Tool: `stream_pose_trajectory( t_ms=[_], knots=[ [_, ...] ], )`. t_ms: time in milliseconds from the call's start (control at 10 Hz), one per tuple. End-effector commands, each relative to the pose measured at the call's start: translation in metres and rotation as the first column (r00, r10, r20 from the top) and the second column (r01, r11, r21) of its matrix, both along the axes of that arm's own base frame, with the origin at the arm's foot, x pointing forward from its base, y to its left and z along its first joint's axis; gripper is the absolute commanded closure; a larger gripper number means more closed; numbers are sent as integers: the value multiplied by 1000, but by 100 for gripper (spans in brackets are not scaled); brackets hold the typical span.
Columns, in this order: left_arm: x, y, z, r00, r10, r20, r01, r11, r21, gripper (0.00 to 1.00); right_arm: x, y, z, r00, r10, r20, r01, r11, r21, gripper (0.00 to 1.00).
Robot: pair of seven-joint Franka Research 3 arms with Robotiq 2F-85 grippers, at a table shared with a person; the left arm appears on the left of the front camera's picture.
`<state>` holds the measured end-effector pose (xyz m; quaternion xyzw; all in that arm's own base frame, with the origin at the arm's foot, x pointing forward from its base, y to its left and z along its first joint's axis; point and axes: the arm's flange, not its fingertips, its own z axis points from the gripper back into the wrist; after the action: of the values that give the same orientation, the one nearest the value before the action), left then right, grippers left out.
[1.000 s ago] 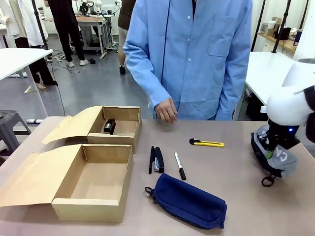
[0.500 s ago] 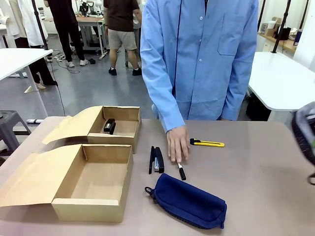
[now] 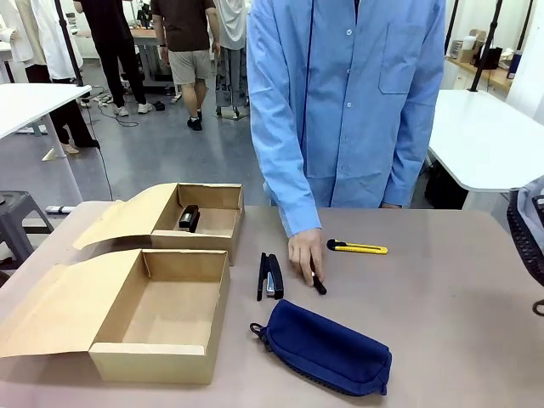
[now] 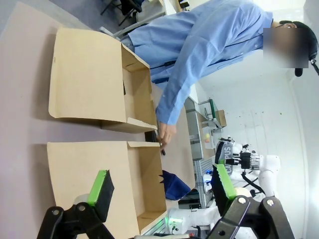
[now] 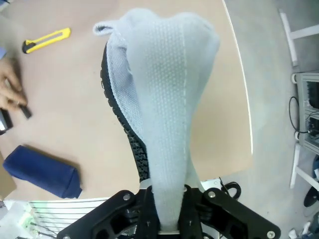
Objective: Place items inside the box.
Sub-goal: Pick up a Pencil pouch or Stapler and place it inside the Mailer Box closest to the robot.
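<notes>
My right gripper [image 5: 167,211] is shut on the light blue pouch [image 5: 162,99], which it holds above the table's right end; the pouch's edge [image 3: 530,223] shows at the right border of the front view. The person's hand [image 3: 304,253] rests on the black-capped marker [image 3: 318,284]. A yellow utility knife [image 3: 357,247], a black stapler [image 3: 270,275] and a navy pouch [image 3: 327,347] lie on the table. The near box [image 3: 127,344] is empty; the far box [image 3: 204,197] holds a black stapler [image 3: 189,218]. My left gripper [image 4: 160,180] hangs open to the left of the boxes.
Both boxes have their lids folded open to the left. The person in a blue shirt [image 3: 348,102] stands at the far edge of the table [image 3: 442,323]. Other people and white tables stand in the background.
My right arm has carried the light blue pouch rightward, almost out of the front view. The person's hand has come down from the table's far edge onto the marker.
</notes>
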<state>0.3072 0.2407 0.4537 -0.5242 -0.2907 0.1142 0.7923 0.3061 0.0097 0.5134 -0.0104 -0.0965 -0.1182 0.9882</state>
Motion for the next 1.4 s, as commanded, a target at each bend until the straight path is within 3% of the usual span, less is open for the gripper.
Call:
stream_pose_trajectory(
  t_ms=[0, 100, 300, 400, 600, 700, 800, 1100, 1300],
  knots=[
    [2, -2, 2, 999, 0, 33, 0, 1000, -9, 0, -10, 39, 10, 998, 16, 58, -24, 990, 142, 95],
    [2, -2, 2, 999, 0, 33, 0, 1000, -9, 0, -12, 74, 20, 994, -105, 32, 101, 988, 117, 95],
    [2, -2, 2, 999, 0, 33, 0, 1000, -9, 0, -14, 146, 30, 987, -151, -59, 156, 983, 98, 95],
    [2, -2, 2, 999, 0, 33, 0, 1000, -9, 0, -15, 153, 29, 978, -193, -75, 197, 979, 57, 95],
    [2, -2, 2, 999, 0, 33, 0, 1000, -9, 0, -19, 131, 27, 968, -214, -131, 232, 963, 135, 95],
    [2, -2, 2, 999, 0, 33, 0, 1000, -9, 0, -25, 137, 32, 973, -189, -135, 213, 958, 192, 95],
    [2, -2, 2, 999, 0, 33, 0, 1000, -9, 0, -29, 165, 40, 991, -107, -85, 125, 959, 256, 95],
    [2, -2, 2, 999, 0, 33, 0, 1000, -9, 0, -14, 272, 58, 997, 60, -57, -41, 953, 302, 95],
    [2, -2, 2, 999, 0, 33, 0, 1000, -9, 0, -14, 343, 54, 985, 157, -74, -111, 896, 430, 95]
  ],
)
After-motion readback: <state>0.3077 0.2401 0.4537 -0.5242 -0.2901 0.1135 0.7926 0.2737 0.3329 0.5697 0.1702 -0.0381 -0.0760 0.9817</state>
